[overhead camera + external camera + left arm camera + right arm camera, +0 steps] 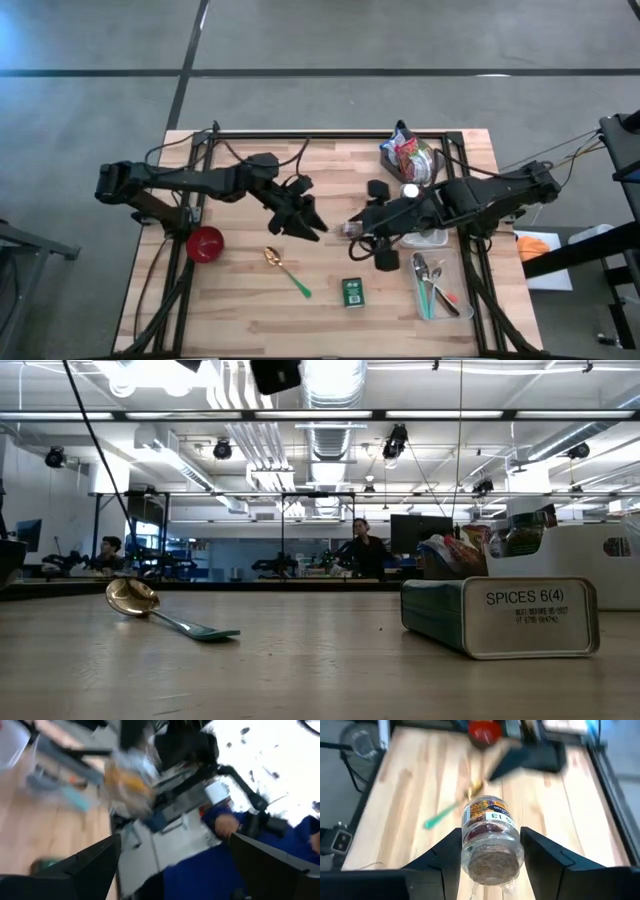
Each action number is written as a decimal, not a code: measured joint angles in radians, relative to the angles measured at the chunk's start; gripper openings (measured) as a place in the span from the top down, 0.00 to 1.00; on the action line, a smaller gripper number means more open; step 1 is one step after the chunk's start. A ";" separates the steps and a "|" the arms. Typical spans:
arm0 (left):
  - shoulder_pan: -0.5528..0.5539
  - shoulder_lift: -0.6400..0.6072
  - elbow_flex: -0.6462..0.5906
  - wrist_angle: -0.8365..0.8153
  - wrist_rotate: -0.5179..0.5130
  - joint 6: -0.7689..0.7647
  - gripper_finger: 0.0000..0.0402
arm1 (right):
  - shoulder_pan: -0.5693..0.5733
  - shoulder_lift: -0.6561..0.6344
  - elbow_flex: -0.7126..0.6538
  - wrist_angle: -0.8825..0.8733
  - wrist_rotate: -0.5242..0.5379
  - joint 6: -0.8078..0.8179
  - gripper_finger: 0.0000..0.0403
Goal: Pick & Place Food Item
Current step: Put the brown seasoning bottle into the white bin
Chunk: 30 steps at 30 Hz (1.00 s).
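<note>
High view: the left claw (308,225) sits over the middle of the wooden table (240,310), its fingers spread wide and holding nothing. At its 3 o'clock, just beside it, the right claw (352,229) grips a small clear jar (347,229) lying on its side between the two arms. A red bowl (205,243) stands at 9 o'clock from the left claw, near the table's left edge. A gold spoon with a green handle (285,269) lies at 6 o'clock from the left claw, and a green spice tin (352,291) lies at 5 o'clock. A clear tray of cutlery (437,286) is at the right edge, with a colourful snack bag (407,155) at 12 o'clock from it

Low view: the spoon (165,611) rests at 9 o'clock from the tin (500,617), well apart, the tin marked "SPICES". No claw shows here

Left wrist view: the two dark fingers (85,865) stand far apart with nothing between them; the rest is blurred

Right wrist view: the fingers (447,855) close on the jar (489,840), its label and brown contents showing, above the table with the spoon (451,808) and bowl (483,733) beyond
</note>
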 joint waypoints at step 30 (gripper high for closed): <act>0.017 -0.178 -0.016 -0.380 -0.022 0.213 0.07 | -0.088 -0.014 -0.066 -0.491 0.025 0.384 0.87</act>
